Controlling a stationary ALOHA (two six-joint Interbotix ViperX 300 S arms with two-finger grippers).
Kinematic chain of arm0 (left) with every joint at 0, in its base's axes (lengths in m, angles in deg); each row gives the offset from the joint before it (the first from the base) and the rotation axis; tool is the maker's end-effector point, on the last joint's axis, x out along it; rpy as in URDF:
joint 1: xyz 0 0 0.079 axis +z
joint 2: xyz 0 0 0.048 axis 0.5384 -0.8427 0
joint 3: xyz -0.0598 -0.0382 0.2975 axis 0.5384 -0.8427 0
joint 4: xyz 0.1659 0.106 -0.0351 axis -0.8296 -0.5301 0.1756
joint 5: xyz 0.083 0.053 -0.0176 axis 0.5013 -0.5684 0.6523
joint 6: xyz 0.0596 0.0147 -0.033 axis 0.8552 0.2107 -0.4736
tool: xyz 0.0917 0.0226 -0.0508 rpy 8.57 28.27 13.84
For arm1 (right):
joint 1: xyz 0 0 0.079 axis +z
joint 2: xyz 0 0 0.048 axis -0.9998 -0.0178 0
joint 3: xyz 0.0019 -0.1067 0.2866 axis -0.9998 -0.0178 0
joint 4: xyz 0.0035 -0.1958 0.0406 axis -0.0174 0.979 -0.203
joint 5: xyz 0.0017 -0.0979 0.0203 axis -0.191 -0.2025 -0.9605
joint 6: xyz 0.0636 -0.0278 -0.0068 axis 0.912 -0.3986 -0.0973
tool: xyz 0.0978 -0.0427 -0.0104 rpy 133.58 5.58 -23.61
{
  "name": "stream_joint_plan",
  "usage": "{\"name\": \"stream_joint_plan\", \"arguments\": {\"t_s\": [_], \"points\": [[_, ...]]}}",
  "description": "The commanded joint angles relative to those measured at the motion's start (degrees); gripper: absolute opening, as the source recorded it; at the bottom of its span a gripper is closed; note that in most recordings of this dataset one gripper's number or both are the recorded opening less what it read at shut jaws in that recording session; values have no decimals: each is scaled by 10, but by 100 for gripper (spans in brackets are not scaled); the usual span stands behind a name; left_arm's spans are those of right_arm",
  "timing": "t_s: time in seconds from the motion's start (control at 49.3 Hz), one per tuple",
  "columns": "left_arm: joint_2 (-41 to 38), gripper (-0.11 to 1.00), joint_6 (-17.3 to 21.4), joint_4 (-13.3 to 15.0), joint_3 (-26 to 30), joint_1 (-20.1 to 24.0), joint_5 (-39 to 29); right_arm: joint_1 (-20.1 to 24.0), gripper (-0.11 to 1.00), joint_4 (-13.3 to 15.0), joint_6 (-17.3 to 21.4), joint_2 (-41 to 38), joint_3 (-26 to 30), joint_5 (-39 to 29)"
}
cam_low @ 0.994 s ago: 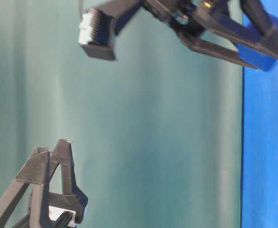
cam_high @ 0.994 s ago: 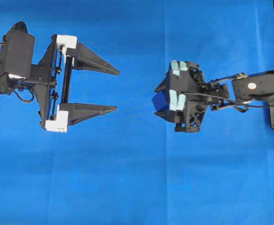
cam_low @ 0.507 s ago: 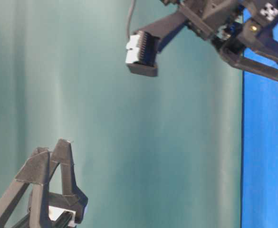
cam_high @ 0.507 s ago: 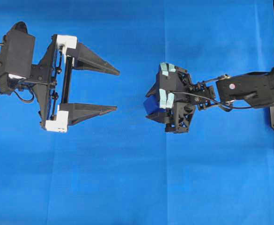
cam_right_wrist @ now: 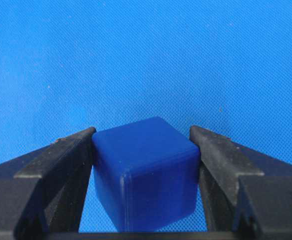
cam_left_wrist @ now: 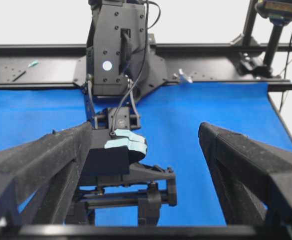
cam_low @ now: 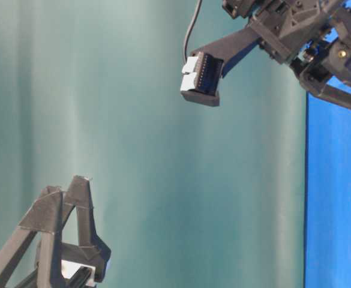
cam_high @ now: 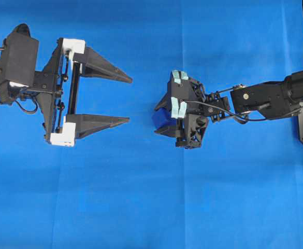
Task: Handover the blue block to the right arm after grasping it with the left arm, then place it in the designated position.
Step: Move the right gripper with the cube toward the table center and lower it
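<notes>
Gripping the blue block (cam_right_wrist: 145, 172) — right tool (cam_right_wrist: 145, 150), wrist view clearest.

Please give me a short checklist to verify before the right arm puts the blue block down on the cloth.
1. Blue block sits between both fingers of the right gripper: ok.
2. Block square in the grip, not tilted: not ok.
3. Left gripper open and apart from the block: ok.
4. Blue cloth under the block free of other things: ok.
5. Designated position marked on the cloth: cannot tell.
</notes>
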Motion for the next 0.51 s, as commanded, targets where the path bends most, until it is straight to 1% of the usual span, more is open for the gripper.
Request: {"name": "stream_joint_plan", "arguments": {"t_s": [0.0, 0.487], "points": [[6, 92, 0, 0, 16, -1, 4, -2, 52, -2, 0, 6, 11, 5], [6, 92, 1, -1, 17, -2, 3, -1, 52, -2, -4, 6, 5, 5]]}}
